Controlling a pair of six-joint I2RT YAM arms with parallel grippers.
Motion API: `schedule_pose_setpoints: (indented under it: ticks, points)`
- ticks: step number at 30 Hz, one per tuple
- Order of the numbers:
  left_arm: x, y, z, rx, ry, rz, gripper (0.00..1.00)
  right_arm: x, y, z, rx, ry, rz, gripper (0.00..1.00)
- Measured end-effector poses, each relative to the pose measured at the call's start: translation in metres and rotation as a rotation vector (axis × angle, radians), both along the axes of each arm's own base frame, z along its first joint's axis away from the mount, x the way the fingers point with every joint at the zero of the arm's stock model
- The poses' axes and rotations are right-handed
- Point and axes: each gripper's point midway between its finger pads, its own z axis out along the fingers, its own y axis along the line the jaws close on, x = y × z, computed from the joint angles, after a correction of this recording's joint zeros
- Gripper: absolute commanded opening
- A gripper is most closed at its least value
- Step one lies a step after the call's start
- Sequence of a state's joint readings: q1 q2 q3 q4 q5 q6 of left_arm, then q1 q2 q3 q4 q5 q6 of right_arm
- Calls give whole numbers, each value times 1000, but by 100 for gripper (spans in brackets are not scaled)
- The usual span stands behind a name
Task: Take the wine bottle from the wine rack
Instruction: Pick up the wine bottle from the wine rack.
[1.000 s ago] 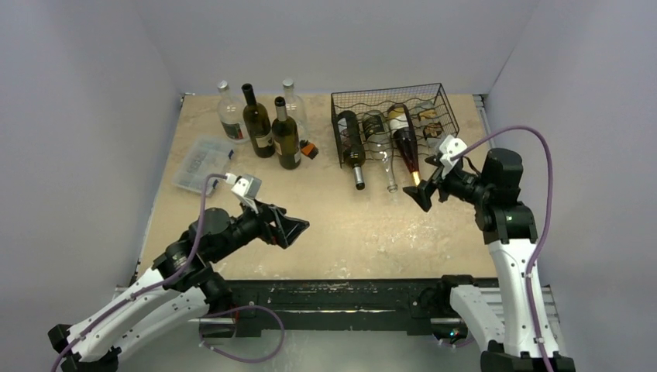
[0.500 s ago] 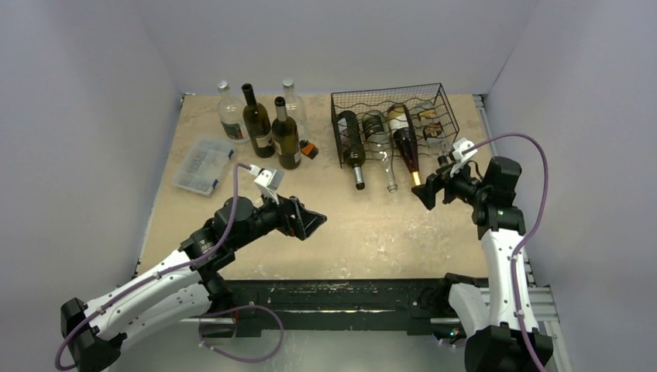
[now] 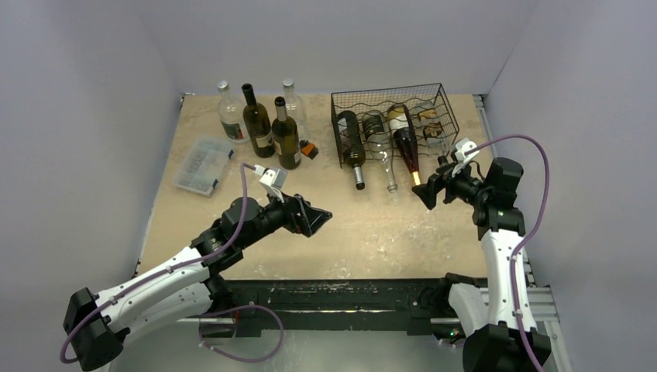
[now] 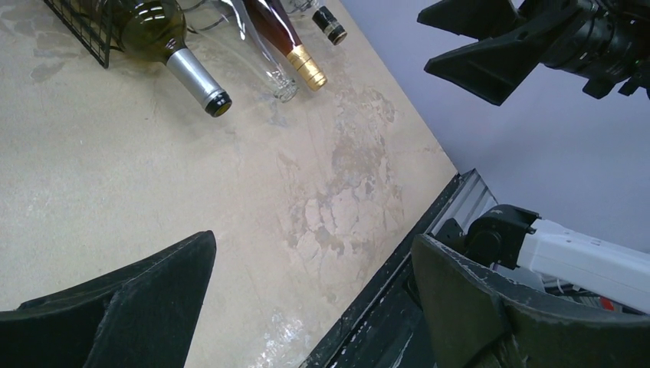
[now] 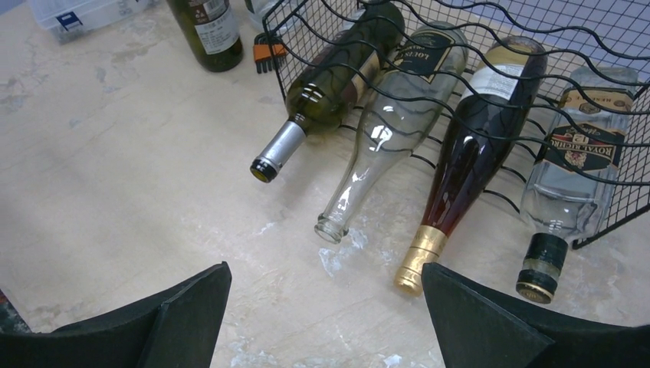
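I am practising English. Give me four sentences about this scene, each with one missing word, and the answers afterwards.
1. The wine rack holds ___ bottles, all lying on their sides.
2. The neck of the dark bottle is wrapped in ___ foil.
3. The flat clear bottle beside it has a ___ cap.
4. The left tool and the right tool are both ___ and hold nothing.

Missing words: four; gold; black; open

top: overhead, whole table (image 3: 372, 229) | wrists: low, near | all 3 share wine rack (image 5: 625, 188)
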State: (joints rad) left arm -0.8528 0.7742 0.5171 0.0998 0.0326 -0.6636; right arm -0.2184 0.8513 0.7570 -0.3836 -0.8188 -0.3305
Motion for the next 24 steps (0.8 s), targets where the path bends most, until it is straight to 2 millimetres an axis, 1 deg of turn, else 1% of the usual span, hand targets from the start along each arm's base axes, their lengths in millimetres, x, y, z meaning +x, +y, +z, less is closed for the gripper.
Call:
schedule_pose_setpoints:
  ticks: [3,7,13,16,24]
  points:
    - [2,-2,0,-12,3,5,100,-1,2,0,5,-2,10,99]
    - [5,-6,-5,-7,17,6,100,-1,1,-2,6,0,9,99]
    - [12,-14,-27,43,60,6,100,-1,1,-1,5,-1,7,99]
    - [16,-18,-34,66,75,6,100,-1,1,-1,3,-5,6,99]
    - [27,-29,-33,72,69,6,100,-2,0,3,-3,-20,2,99]
